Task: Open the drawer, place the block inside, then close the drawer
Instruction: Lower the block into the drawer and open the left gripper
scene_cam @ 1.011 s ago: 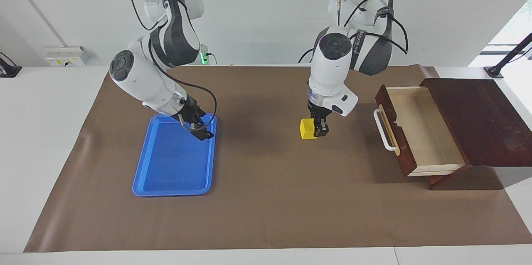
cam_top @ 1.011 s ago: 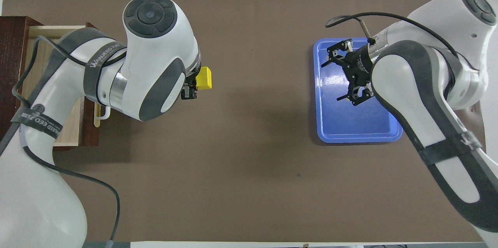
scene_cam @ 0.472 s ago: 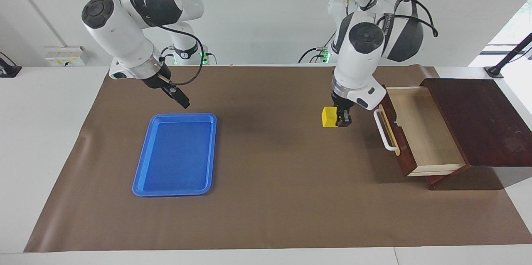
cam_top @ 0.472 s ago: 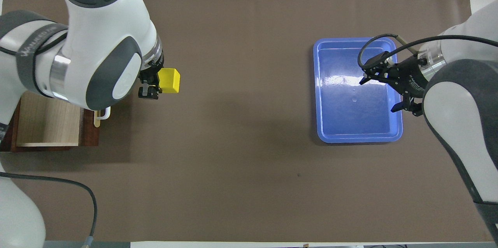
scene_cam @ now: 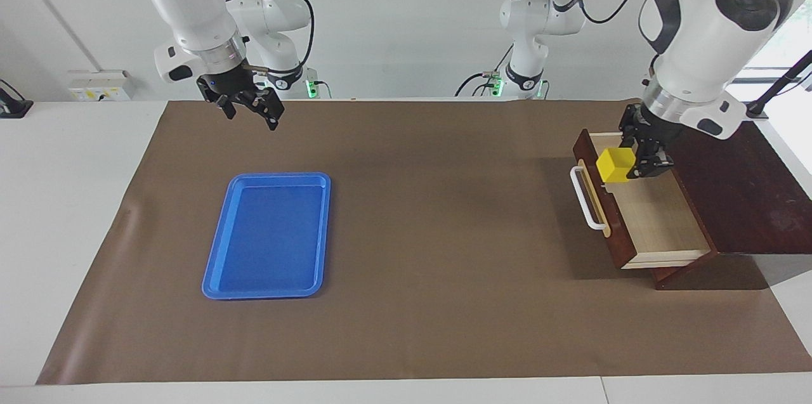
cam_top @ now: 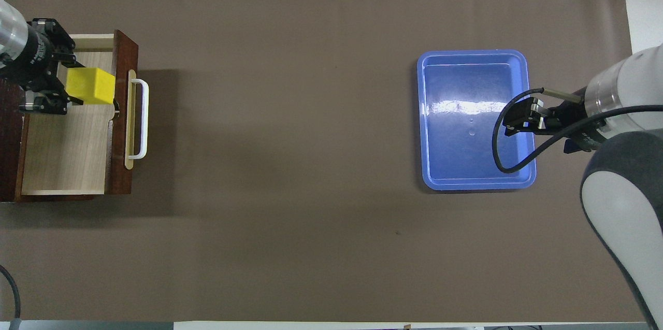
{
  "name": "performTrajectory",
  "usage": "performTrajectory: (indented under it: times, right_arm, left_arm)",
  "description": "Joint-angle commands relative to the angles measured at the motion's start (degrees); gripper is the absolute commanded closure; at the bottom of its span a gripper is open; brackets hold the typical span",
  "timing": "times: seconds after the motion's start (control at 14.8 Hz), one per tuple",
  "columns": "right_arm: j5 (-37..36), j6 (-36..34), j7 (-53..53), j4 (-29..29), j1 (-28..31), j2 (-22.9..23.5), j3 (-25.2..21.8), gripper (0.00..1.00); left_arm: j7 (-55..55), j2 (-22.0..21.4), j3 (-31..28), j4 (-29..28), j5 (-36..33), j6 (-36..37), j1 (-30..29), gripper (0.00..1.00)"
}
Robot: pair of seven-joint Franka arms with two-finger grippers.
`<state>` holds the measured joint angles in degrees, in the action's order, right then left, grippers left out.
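I've got the yellow block clamped in the left gripper, hanging over the open drawer. My right gripper waits, fingers spread and empty, raised above the brown mat near the blue tray.

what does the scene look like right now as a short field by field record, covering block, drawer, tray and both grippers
block: yellow cube, held in the air over the open drawer, not yet released
drawer: pulled open, pale wood interior showing with nothing lying in it, white bar handle facing the table's middle
left gripper: shut on the block, over the drawer
right gripper: open, holding nothing, raised at its own end of the table, waiting
tray: blue plastic tray, flat on the brown mat, nothing in it
stage: block about to go into the drawer; drawer not yet closed
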<state>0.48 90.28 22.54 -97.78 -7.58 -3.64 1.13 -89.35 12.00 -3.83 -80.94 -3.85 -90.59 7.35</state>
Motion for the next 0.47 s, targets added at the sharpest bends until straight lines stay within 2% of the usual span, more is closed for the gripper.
performTrajectory:
  times: [0.0,0.13,0.4]
  right_arm:
    - [-1.4,-0.6,-9.3,-1.7,0.3,-1.5,0.3,0.00]
    - [-1.4,-0.8,-10.8,-1.8,0.8,-1.5,0.3,0.00]
    - [-1.3,-0.5,-20.6,-1.8,1.2,-1.5,0.3,0.00]
  left_arm:
    - [5.1,-1.8,0.7,-5.7,-0.3,-4.8,-3.0,1.00]
    - [5.9,-2.5,0.7,-11.6,-1.1,-9.8,-3.0,1.00]
    - [6.0,-2.4,0.7,-18.0,-3.0,-16.3,-5.3,1.00]
